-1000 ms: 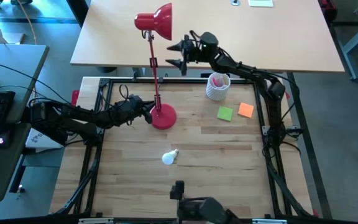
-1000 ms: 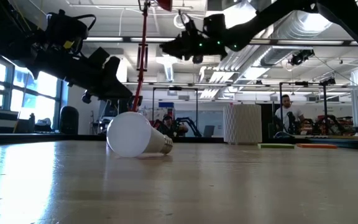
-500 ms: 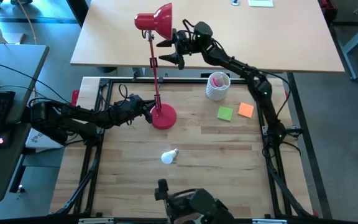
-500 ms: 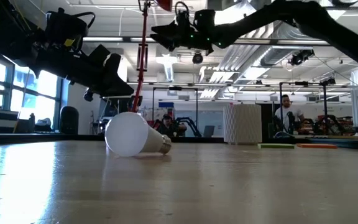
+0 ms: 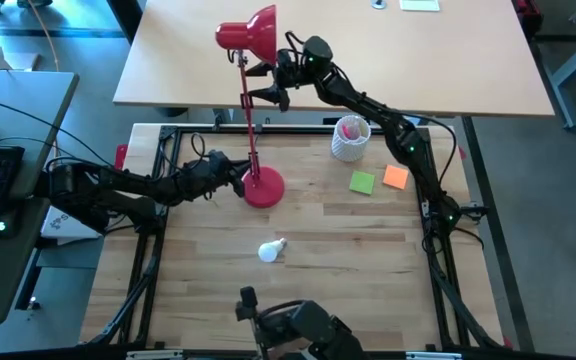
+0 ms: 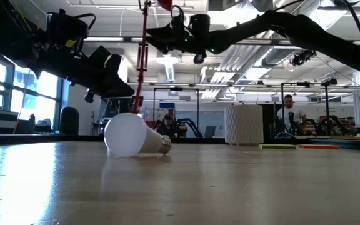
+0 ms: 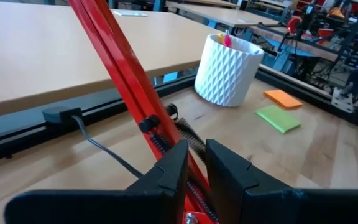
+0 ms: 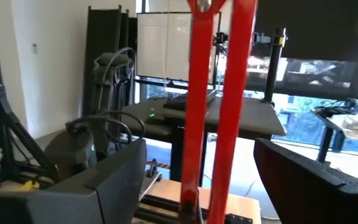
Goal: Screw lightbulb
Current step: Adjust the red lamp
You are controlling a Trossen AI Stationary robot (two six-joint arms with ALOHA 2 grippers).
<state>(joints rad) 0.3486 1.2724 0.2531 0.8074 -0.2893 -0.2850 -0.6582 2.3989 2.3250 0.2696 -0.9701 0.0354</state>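
Observation:
The red lamp (image 5: 251, 120) stands on its round base (image 5: 265, 188) at the table's far left, shade (image 5: 253, 30) up. The white lightbulb (image 5: 272, 250) lies on its side on the table nearer the front; it also shows in the low view (image 6: 132, 134). My left gripper (image 5: 236, 181) is shut on the lamp's arm just above the base. My right gripper (image 5: 256, 84) is open high up below the shade. Its fingers stand on either side of the lamp's upper arm (image 8: 219, 106) without touching it. My left gripper pinches the lamp's red arm at its lower end (image 7: 196, 186), just above the base, between its two fingers (image 7: 169, 171). The fingers come level from the table's left and lie across the arm. The lamp stands upright on its base on the table.
A white perforated pen cup (image 5: 349, 138) stands at the far right, with a green note (image 5: 362, 182) and an orange note (image 5: 396, 177) beside it. A light wooden desk (image 5: 418, 60) lies beyond the far edge. The lamp's cord (image 7: 101, 146) runs along the table.
My right gripper has gone toward the table's left, high up, to the lamp's upper arm, and now straddles it, still open. The lamp and my left gripper have kept still.

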